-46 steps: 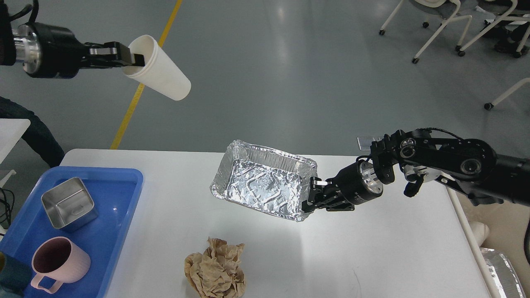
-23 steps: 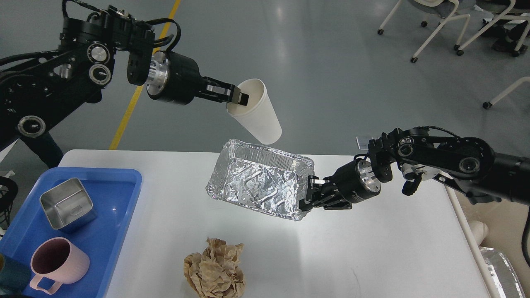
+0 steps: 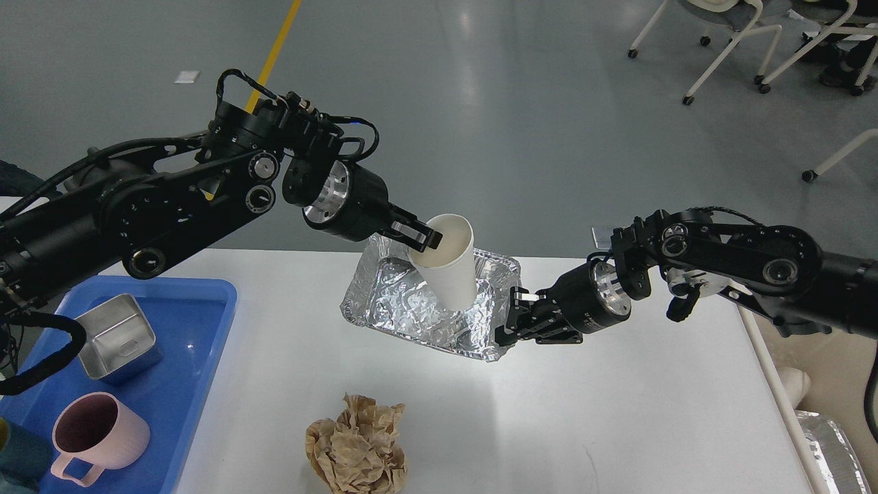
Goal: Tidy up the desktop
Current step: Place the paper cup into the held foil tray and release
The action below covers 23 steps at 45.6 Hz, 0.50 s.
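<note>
The white desktop (image 3: pixel 617 412) fills the lower part of the head view. My left gripper (image 3: pixel 422 239) is shut on the rim of a white paper cup (image 3: pixel 449 269). The cup hangs open end up, its base down inside a silver foil tray (image 3: pixel 384 302). My right gripper (image 3: pixel 511 321) is shut on the right rim of the foil tray and holds it tilted a little above the desktop. A crumpled brown paper ball (image 3: pixel 358 446) lies on the desktop at the front, below the tray.
A blue plastic tray (image 3: pixel 185 384) at the left edge holds a square steel container (image 3: pixel 116 337) and a pink mug (image 3: pixel 96 436). Another foil piece (image 3: pixel 826 446) shows off the table's right side. Chairs (image 3: pixel 727 41) stand on the floor far back.
My left arm has swung right and down, carrying the cup from the upper left into the foil tray. The right gripper and tray have stayed in place.
</note>
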Tool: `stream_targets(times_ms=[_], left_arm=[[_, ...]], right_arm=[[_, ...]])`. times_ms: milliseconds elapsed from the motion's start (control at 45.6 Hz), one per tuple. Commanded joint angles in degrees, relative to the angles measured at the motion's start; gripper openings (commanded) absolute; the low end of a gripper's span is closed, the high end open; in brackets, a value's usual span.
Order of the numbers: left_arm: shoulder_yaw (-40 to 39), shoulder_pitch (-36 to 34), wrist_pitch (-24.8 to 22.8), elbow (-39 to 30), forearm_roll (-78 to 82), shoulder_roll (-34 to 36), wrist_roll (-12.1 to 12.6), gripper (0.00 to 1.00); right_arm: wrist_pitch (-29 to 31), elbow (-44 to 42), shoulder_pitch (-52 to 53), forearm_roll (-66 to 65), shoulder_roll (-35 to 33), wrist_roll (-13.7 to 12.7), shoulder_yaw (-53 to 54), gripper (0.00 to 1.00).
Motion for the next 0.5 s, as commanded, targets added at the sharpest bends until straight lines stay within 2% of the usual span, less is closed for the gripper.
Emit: stream_targets(times_ms=[0, 131, 197, 241, 329, 351, 482], left_arm=[[1.1, 2.0, 1.3, 0.0, 2.6, -1.5, -0.1, 0.03], [1.2, 3.7, 3.2, 0.1, 4.4, -3.0, -0.1, 0.05], [1.2, 4.1, 4.2, 0.1, 4.8, -3.7, -0.1, 0.1], [1.3, 4.2, 4.9, 0.2, 4.8, -4.0, -0.1, 0.24], [1.2, 4.2, 6.5, 0.3, 4.9, -4.3, -0.1, 0.84], [1.0, 4.2, 6.9, 0.3, 4.9, -4.3, -0.1, 0.93], [0.4, 3.8, 6.8, 0.2, 4.6, -3.9, -0.2, 0.97]], right_arm=[[0.0, -0.1, 0.1, 0.0, 0.1, 0.0, 0.1, 0.0], [0.0, 0.0, 0.1, 0.0, -0.1, 0.0, 0.1, 0.0], [0.0, 0.2, 0.1, 0.0, -0.2, 0.0, 0.1, 0.0], [0.0, 0.4, 0.1, 0.0, -0.3, 0.0, 0.1, 0.0], [0.0, 0.5, 0.1, 0.0, -0.3, 0.0, 0.3, 0.0], [0.0, 0.5, 0.1, 0.0, -0.3, 0.0, 0.4, 0.0], [0.0, 0.5, 0.2, 0.0, -0.3, 0.0, 0.5, 0.0]])
